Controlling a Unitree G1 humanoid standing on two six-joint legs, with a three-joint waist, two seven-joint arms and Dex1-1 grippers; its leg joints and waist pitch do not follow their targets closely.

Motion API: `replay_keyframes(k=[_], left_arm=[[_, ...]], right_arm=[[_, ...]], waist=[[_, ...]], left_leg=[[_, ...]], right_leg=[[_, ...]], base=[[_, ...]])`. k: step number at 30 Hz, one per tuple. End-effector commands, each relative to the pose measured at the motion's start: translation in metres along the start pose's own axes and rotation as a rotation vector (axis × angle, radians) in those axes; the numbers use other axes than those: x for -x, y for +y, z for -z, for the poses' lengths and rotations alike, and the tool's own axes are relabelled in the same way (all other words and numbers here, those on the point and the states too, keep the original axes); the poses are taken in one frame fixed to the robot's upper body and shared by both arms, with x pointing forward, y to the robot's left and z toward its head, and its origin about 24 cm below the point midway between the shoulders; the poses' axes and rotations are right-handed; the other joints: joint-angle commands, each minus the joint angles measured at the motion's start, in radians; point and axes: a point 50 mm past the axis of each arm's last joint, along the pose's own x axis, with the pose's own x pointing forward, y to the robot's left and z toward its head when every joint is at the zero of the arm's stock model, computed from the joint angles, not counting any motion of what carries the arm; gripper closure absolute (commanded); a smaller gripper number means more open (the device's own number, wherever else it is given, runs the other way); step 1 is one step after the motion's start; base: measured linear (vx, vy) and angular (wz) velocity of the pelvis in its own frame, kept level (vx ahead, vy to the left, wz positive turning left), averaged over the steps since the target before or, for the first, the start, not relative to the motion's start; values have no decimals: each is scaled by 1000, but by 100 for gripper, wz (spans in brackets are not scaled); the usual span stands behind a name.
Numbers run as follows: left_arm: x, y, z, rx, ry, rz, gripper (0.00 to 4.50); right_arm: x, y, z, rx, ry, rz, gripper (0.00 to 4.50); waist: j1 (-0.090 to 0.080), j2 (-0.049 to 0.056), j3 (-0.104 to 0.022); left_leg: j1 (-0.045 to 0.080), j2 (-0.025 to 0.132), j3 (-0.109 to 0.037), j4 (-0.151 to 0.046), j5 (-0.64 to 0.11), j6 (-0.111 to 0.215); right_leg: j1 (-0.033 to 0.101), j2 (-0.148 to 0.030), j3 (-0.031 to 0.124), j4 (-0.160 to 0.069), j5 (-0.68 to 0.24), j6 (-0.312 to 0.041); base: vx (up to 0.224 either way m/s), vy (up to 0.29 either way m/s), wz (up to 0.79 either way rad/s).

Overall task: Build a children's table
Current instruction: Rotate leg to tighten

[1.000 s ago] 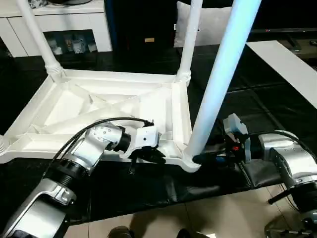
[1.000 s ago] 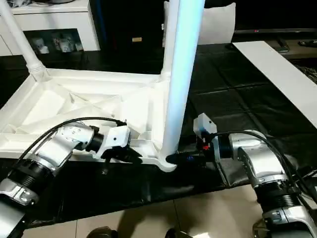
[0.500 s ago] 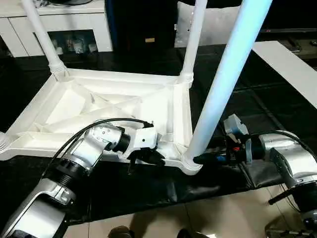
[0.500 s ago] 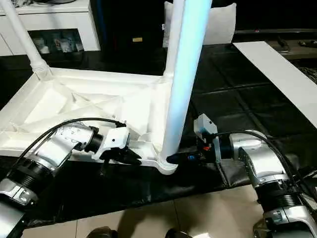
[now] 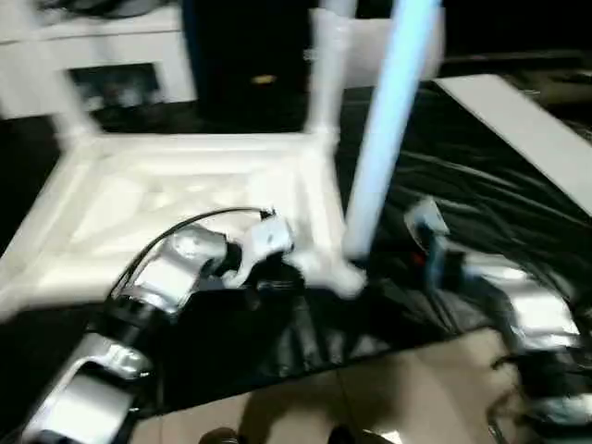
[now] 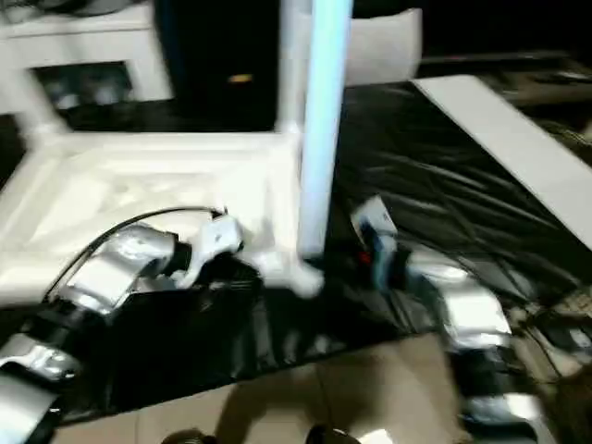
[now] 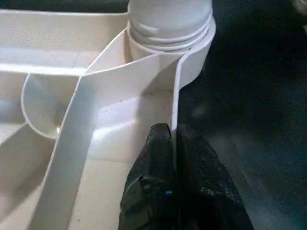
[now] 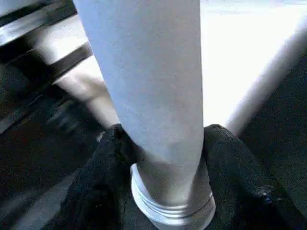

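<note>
Table top inverted at work table's near edge. Left gripper pinches top's rim wall; right gripper clamps near-corner leg. No legible markings.

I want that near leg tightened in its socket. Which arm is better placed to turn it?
The right. The right gripper already has a finger on each side of the leg, just above its collar. The left gripper is pinching the table top's rim beside the corner socket, so it steadies the top.
</note>
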Motion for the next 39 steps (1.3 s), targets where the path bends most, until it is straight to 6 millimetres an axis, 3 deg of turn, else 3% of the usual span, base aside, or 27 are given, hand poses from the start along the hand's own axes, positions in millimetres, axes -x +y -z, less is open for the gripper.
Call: replay_keyframes(k=[1,2,3,4,5,6,7,8,9,11,13,15,19,20,23,27,31,36,39], left_arm=[[-20,-6,-33,17,-115,-32,450],[-23,-5,-36,33,-123,-61,450],[-24,-5,-37,44,-126,-81,450],[-27,-2,-40,61,-136,-123,450],[-27,-2,-41,65,-139,-135,450],[-31,1,-45,88,-155,-198,450],[-31,1,-46,89,-155,-199,450],[-33,1,-48,99,-160,-226,450],[-35,1,-51,103,-159,-245,450],[-35,1,-51,93,-153,-258,450],[-35,1,-50,81,-138,-273,450],[-35,2,-49,74,-132,-278,450],[-32,4,-45,72,-123,-283,450],[-29,5,-42,60,-119,-276,450],[-25,5,-35,17,-111,-232,450],[-21,2,-26,-26,-98,-161,450],[-15,1,-15,-78,-57,-75,450],[-3,-7,-8,-217,-24,135,450],[0,-9,-7,-277,-28,182,450]], right_arm=[[-24,7,2,-79,18,89,257],[-28,8,2,-89,15,121,257],[-30,8,2,-96,15,143,257],[-35,9,2,-102,1,180,257],[-37,9,1,-100,-5,190,257],[-44,9,-1,-95,-49,235,257],[-44,9,-1,-95,-50,236,257],[-47,10,-2,-96,-69,252,222],[-51,9,-2,-111,-92,300,201],[-52,9,-3,-126,-107,318,182],[-51,8,-4,-119,-131,336,152],[-48,7,-6,-89,-138,331,141],[-41,4,-6,-42,-155,313,119],[-32,1,-8,1,-171,283,108],[-16,-5,-10,59,-172,223,77],[2,-13,-13,117,-152,152,57],[20,-17,-11,200,-75,27,21],[37,-17,-11,340,32,-157,6],[40,-13,-10,334,44,-239,6]], waist=[[-9,14,-76],[-16,17,-74],[-19,10,-71],[-27,-7,-68],[-27,-22,-64],[-15,-30,-68],[-13,-20,-76],[-12,-15,-79],[-10,0,-90],[-11,-2,-89],[-5,-2,-90],[2,-3,-94],[11,-1,-96],[15,1,-94],[21,-4,-92],[22,-3,-85],[26,-5,-82],[49,-8,-85],[54,-8,-86]], left_leg=[[-3,72,-40,-85,-359,28],[-8,93,-51,-102,-409,29],[11,98,-48,-118,-502,3],[17,56,-33,-94,-481,-5],[33,2,-11,-55,-413,-5],[26,-42,11,-27,-266,28],[1,-30,7,-38,-206,57],[-9,-21,1,-44,-193,62],[-6,15,-14,-56,-168,66],[-10,17,-18,-59,-158,63],[-3,12,-13,-61,-147,64],[-9,21,-16,-62,-82,91],[-15,20,-15,-59,-37,111],[-16,22,-14,-58,-11,126],[-16,20,-11,-59,-20,140],[-9,16,-5,-62,-85,125],[-6,15,-5,-63,-113,119],[-1,24,-5,-64,-105,123],[-3,27,-5,-64,-100,129]], right_leg=[[84,-73,43,-75,-500,68],[92,-73,55,-49,-459,61],[75,-83,105,-17,-390,16],[57,-89,100,-53,-473,20],[34,-91,77,-102,-618,44],[40,-99,59,-117,-737,93],[61,-91,51,-116,-699,122],[69,-83,46,-114,-654,132],[66,-77,51,-99,-495,93],[65,-75,54,-88,-429,56],[61,-78,64,-79,-392,15],[61,-78,81,-52,-290,-44],[65,-80,88,-39,-246,-66],[64,-78,91,-33,-209,-81],[67,-77,92,-34,-216,-83],[62,-74,89,-54,-329,-50],[60,-72,87,-62,-372,-31],[55,-75,95,-49,-333,-57],[56,-75,96,-45,-320,-68]], base=[[0,0,0],[0,0,0],[0,0,0],[0,0,0],[55,-8,2],[70,-22,-7],[51,-23,-10],[0,0,0],[0,0,0],[0,0,0],[0,0,0],[0,0,0],[0,0,0],[0,0,0],[0,0,0],[0,0,0],[0,0,0],[0,0,0],[0,0,0]])
